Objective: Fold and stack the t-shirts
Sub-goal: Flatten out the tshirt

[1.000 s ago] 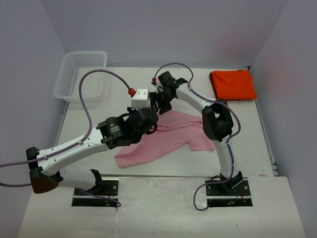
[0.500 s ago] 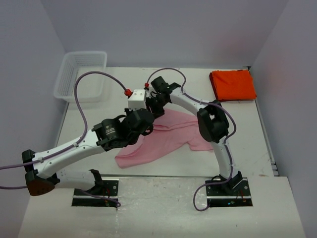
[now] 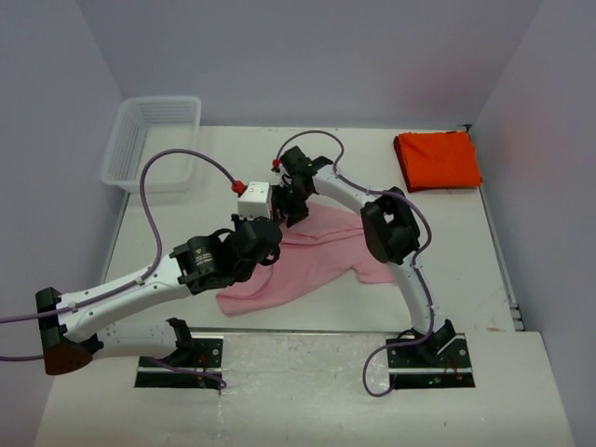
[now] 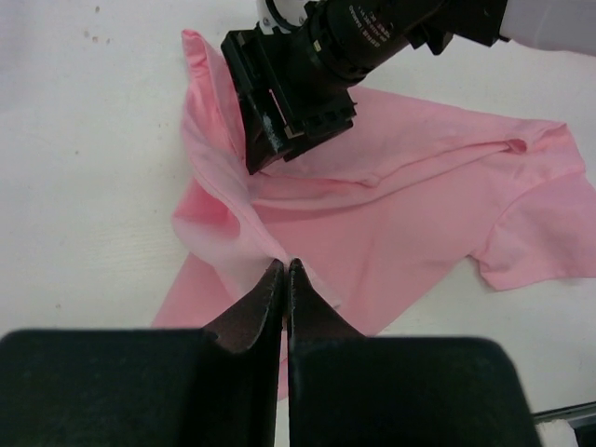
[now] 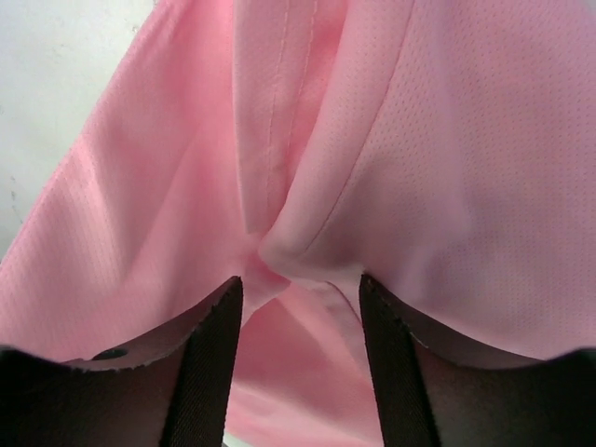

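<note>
Top external view: pink t-shirt [image 3: 317,256] rumpled at mid-table [image 3: 466,270], towards the near edge; orange-red t-shirt [image 3: 438,160] folded flat at the far right corner.
Left gripper [image 4: 284,270]: jaws pressed together, pinching a raised ridge of pink t-shirt.
Right gripper [image 5: 300,307]: jaws partly apart, astride a bunched fold of the same shirt.
Basket [image 3: 154,140]: white mesh, far left corner.

Left arm [image 3: 140,284] and right arm [image 3: 391,228] crowd the pink shirt's [image 3: 321,256] far edge; open desk [image 3: 372,168] between far-left basket [image 3: 121,140] and far-right orange shirt [image 3: 438,158]
</note>
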Robot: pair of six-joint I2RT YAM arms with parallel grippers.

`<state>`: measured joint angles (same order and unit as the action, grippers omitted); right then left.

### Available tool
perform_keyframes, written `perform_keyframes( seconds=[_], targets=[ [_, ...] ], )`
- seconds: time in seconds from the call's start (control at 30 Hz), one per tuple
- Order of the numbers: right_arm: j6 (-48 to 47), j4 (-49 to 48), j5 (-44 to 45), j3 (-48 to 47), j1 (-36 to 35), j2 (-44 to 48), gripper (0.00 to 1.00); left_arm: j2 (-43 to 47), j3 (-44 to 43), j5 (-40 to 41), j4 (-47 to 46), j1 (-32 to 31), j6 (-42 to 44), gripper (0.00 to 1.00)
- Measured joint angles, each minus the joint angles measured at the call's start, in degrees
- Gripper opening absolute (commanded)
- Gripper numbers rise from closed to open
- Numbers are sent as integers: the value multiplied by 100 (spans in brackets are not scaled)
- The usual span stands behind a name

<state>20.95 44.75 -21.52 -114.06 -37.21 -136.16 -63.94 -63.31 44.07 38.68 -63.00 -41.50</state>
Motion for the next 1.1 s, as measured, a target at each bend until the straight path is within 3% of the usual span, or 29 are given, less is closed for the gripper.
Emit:
perform_keyframes(
  seconds=[0.07,0.1,0.2,0.6,0.9,0.93,0.97,1.03,1.1],
  targets=[
    [24,111,81,-92,-4,-52,39,-28,127,-17,-68,-2,-33,0],
    [39,166,114,-98,-4,-61,20,-46,188,-22,-92,-2,-87,0],
    [83,396,177,-181,-4,-131,0,-125,393,-15,-125,-2,-326,0],
    [262,476,1154,297,105,254,0,-717,870,151,442,31,-1823,0],
    [245,374,1853,1266,1108,1550,0,-1401,1145,-127,562,184,-2352,0],
    [216,378,1880,1333,1193,1685,6,-1445,1198,-175,553,184,-2376,0],
    [181,400,1843,1335,1237,1755,32,-1478,1248,-214,538,184,-2398,0],
    [44,393,1613,1303,1250,1816,46,-1547,1333,-297,520,184,-2439,0],
    [-81,358,1434,1335,1128,1801,51,-1650,1373,-376,516,184,-2498,0]
  ],
)
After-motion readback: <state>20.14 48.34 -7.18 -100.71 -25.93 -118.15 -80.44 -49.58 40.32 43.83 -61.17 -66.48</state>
